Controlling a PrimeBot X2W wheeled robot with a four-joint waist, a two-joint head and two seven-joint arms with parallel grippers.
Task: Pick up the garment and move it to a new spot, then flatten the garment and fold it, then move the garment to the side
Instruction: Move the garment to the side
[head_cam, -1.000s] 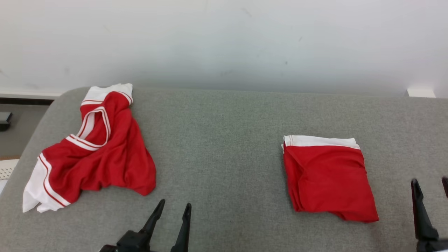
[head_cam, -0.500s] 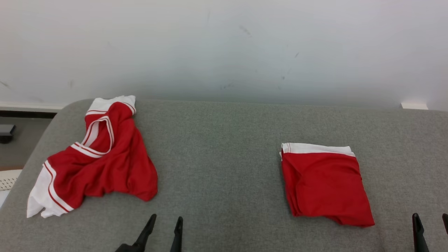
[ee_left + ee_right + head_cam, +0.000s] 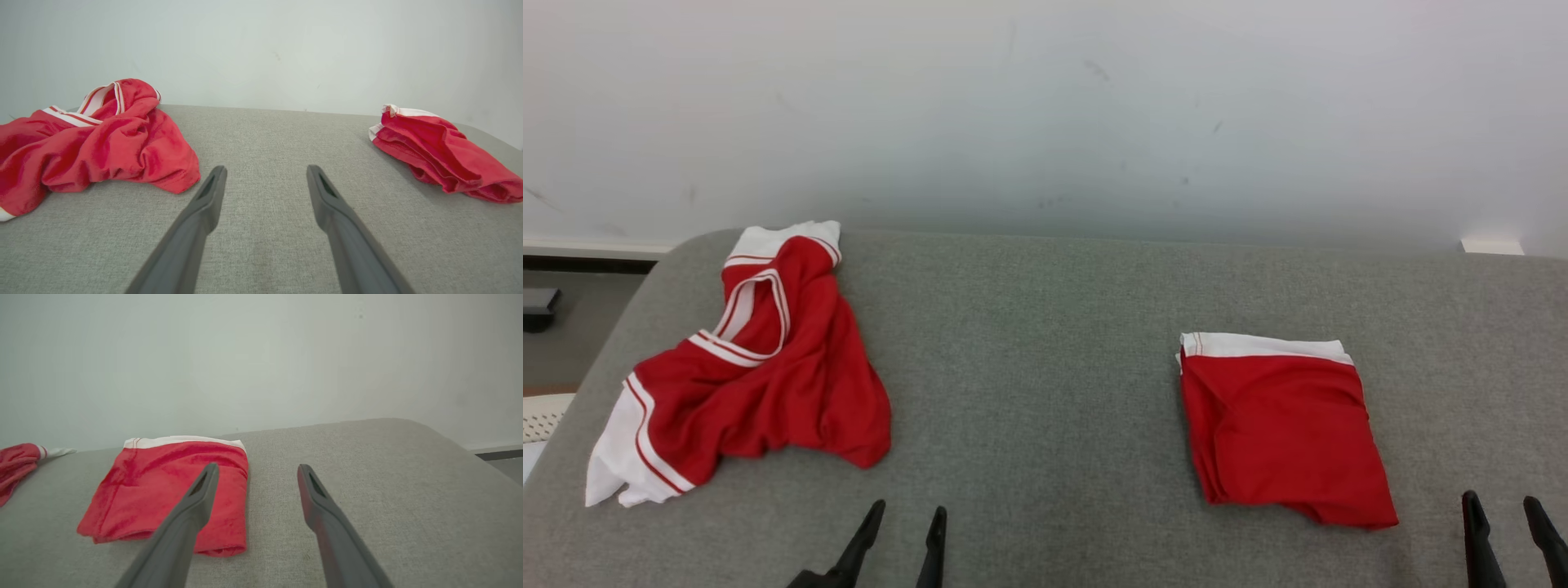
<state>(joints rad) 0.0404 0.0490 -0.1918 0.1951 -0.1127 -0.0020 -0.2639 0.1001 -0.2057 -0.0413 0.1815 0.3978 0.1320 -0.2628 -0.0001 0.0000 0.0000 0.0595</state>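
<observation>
No text, label, brand, no. or sign can be read in any view. The crumpled red garment (image 3: 800, 384) has only white trim w/ thin red stripes. The folded red garment (image 3: 1282, 425) has only a white edge. The wall (image 3: 1045, 106) carries a few faint dark marks, but they are not letters.
</observation>
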